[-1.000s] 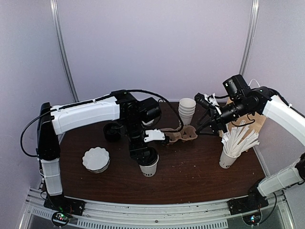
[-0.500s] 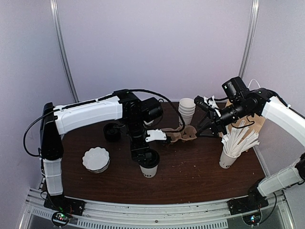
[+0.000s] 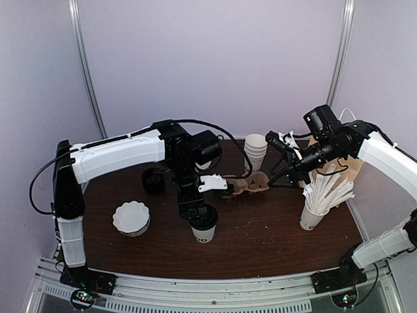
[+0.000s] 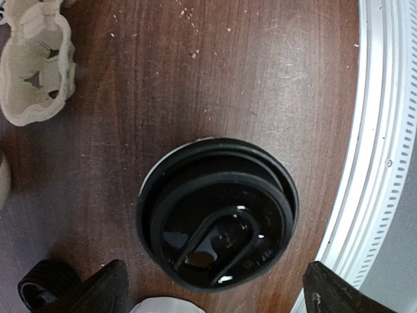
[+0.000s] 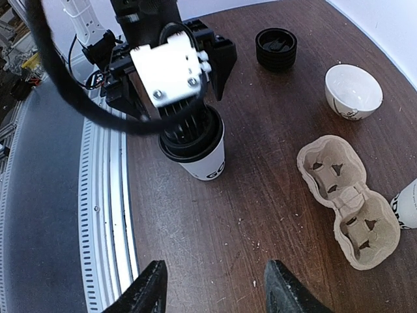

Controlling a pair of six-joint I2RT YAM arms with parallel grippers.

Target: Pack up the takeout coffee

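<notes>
Okay, we found the takeout coffee [image 3: 203,228] upright on the table [image 3: 260,241] toward its near edge, black lid [image 4: 218,212] seated, apart from the empty cardboard carrier [image 5: 345,208] farther back. We saw the left gripper [image 3: 194,210] directly above it, fingers spread, gripping nothing, probably to clear the lid. The right gripper [image 5: 215,287] hung spread and empty beside the carrier, likely waiting.

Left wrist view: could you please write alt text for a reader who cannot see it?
Seen from above, the takeout coffee, a white cup capped with a black lid, stands on a dark wooden table, with the fingertips of the open left gripper at the bottom corners, clear of it. A pulp cup carrier lies top left, a metal rail along the right edge.
</notes>
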